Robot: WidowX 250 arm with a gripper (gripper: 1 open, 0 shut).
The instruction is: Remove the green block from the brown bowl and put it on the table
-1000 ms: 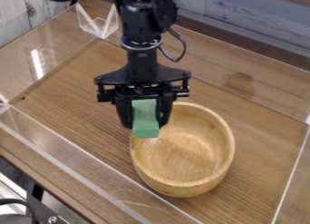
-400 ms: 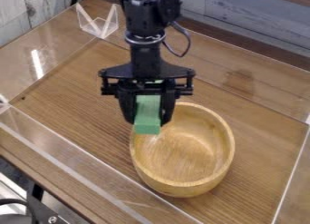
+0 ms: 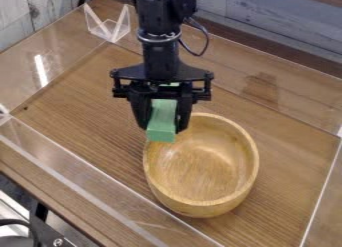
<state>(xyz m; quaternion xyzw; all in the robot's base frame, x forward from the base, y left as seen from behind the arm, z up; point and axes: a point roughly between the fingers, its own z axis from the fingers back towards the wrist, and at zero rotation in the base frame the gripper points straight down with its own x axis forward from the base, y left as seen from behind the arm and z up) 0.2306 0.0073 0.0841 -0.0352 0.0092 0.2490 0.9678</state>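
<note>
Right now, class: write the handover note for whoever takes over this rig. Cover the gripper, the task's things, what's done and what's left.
Gripper: shut on the green block, pointing down.
Green block: held above the far-left rim of the brown bowl, clear of its floor.
Done: block lifted out of the bowl.
Left: carry it over bare table, set it down, release.

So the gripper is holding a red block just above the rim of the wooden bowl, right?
Not quite: the block is green, not red. The camera view shows it clamped in the gripper, hanging just above the far-left rim of the wooden bowl.
</note>
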